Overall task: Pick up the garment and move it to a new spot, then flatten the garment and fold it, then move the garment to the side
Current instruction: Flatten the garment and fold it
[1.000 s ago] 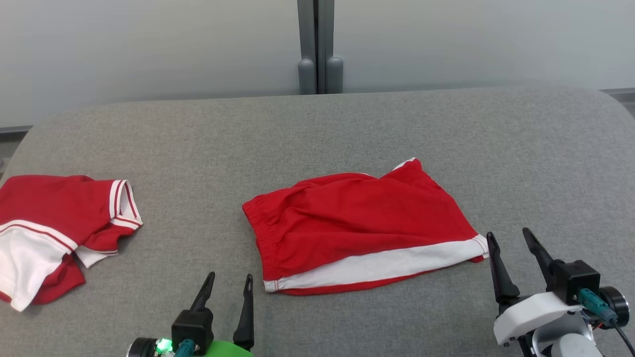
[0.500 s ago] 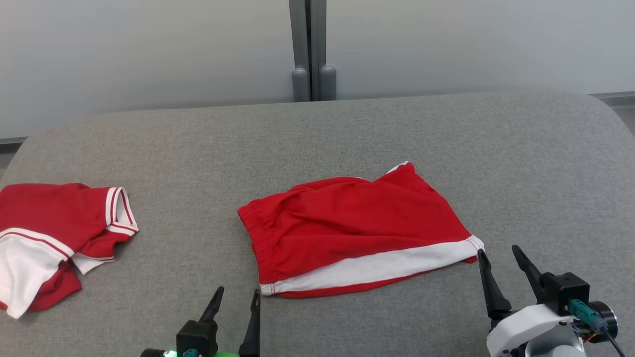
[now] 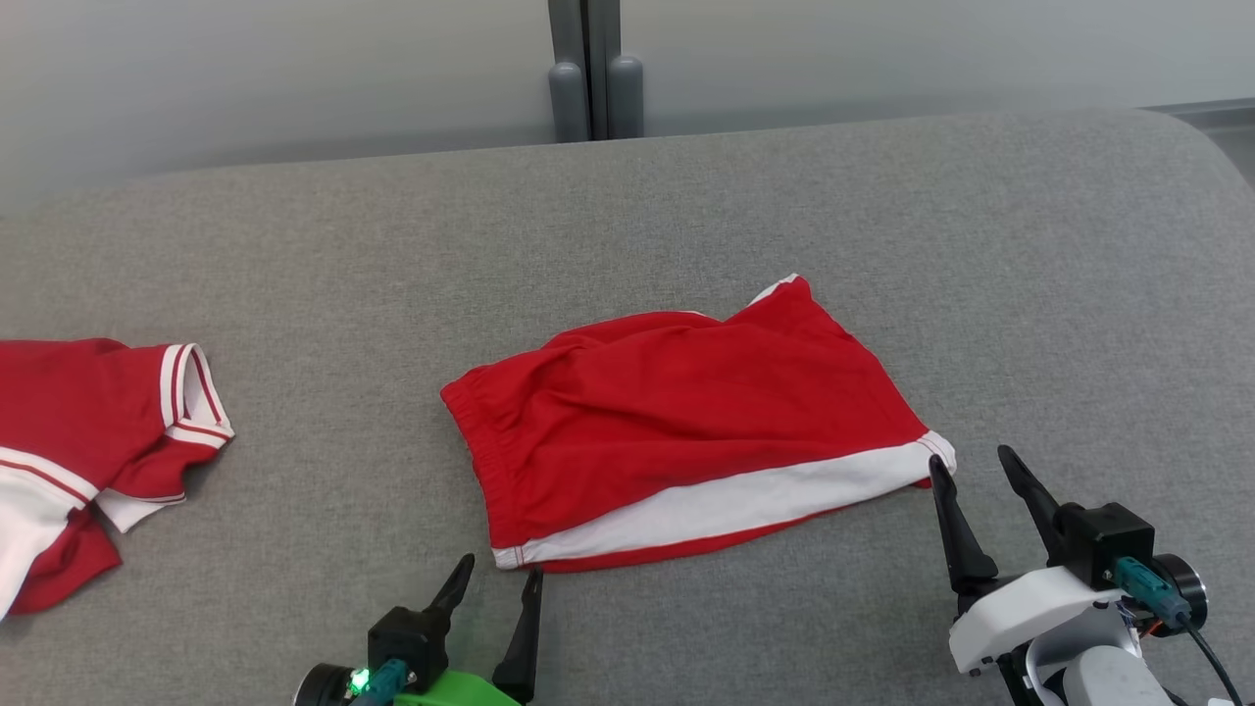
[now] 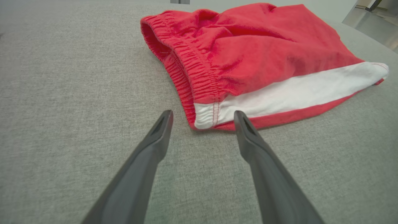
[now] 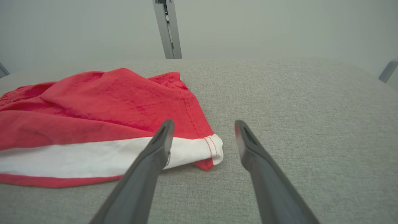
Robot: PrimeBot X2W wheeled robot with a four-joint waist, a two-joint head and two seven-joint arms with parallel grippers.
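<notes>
Left claw (image 3: 500, 566), right claw (image 3: 972, 456) beside garment (image 3: 677, 412) corners.

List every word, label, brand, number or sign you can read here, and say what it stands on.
None: no writing, label or number shows on the red shorts with a white stripe, the red-and-white shirt or the grey fabric-covered table.
</notes>
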